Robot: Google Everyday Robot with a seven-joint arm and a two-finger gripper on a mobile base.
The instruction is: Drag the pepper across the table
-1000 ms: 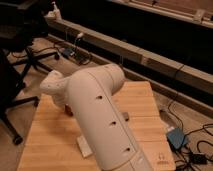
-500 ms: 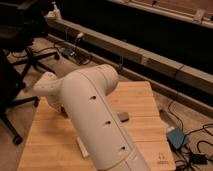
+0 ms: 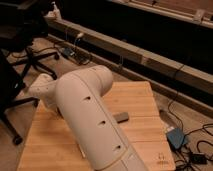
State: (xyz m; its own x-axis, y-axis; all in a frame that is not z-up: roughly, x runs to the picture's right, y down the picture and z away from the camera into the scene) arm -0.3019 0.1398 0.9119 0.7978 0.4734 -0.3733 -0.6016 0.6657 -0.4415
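The light wooden table [image 3: 135, 102] fills the lower middle of the camera view. My white arm [image 3: 92, 117] stretches across it from the bottom edge up to a bend near the table's left side. The gripper is out of view, hidden by the arm, and it is closed on something. The pepper is hidden too; no part of it shows on the bare planks to the right or at the lower left.
A dark grey flat block [image 3: 121, 117] lies on the table just right of the arm. A black office chair [image 3: 17, 75] stands on the floor to the left. A blue box [image 3: 176, 138] with cables sits on the floor at the right. A long ledge [image 3: 150, 62] runs behind the table.
The arm has swung to the left over the table, so more of the right-hand planks and the grey block now show.
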